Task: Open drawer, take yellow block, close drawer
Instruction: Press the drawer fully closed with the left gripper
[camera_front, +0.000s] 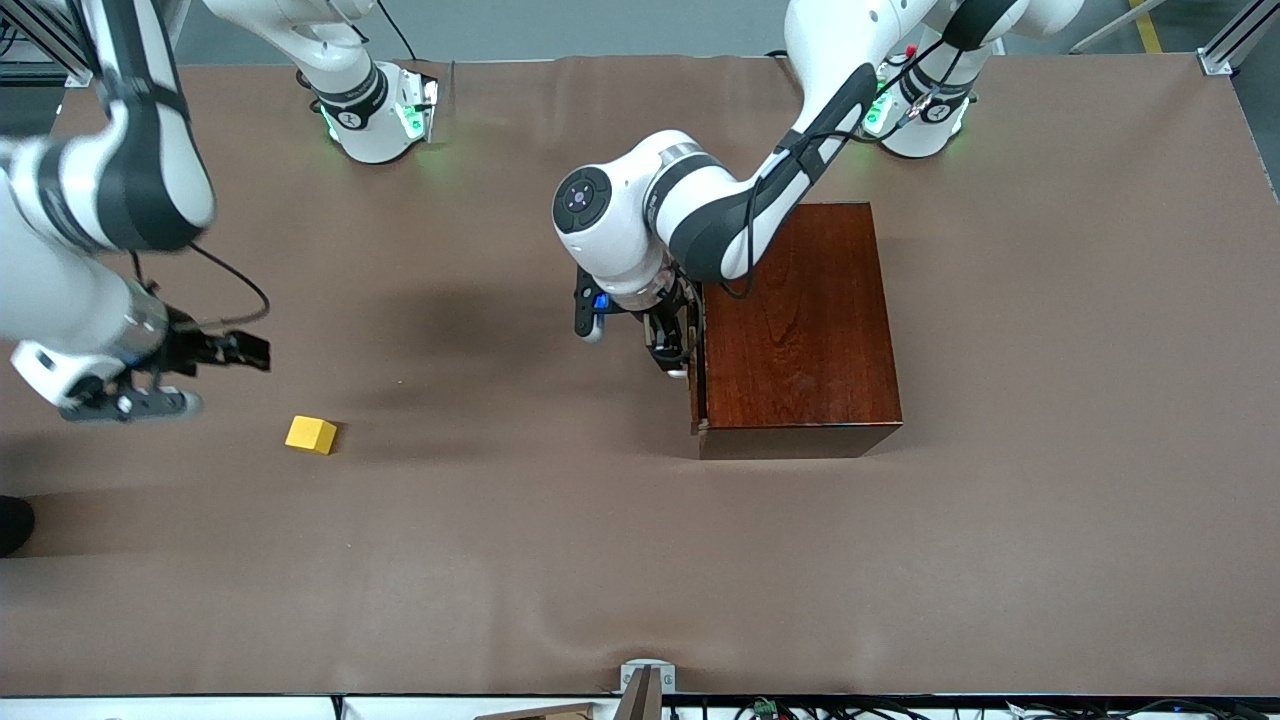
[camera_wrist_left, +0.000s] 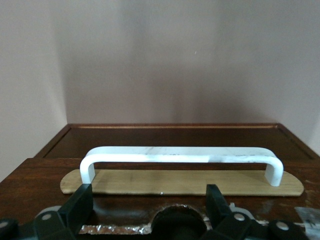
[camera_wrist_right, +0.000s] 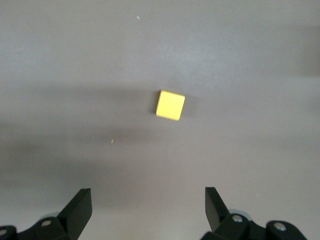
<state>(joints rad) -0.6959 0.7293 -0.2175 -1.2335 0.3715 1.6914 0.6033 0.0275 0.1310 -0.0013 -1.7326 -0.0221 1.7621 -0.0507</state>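
Note:
The dark mahogany box (camera_front: 800, 320) stands in the middle of the table. Its drawer (camera_front: 698, 360) faces the right arm's end and looks slightly open, standing a little out from the box. My left gripper (camera_front: 668, 350) is open right in front of the drawer. In the left wrist view the white bar handle (camera_wrist_left: 180, 155) on the dark front (camera_wrist_left: 150, 137) lies just past my left gripper (camera_wrist_left: 148, 202), not between the fingers. The yellow block (camera_front: 311, 434) lies on the table toward the right arm's end. My right gripper (camera_front: 250, 352) is open and empty above the table beside it. The right wrist view shows the block (camera_wrist_right: 170, 105) ahead of the right gripper (camera_wrist_right: 148, 205).
The brown table cover (camera_front: 560, 560) is bare around the block and the box. A small mount (camera_front: 645, 685) sits at the table edge nearest the front camera.

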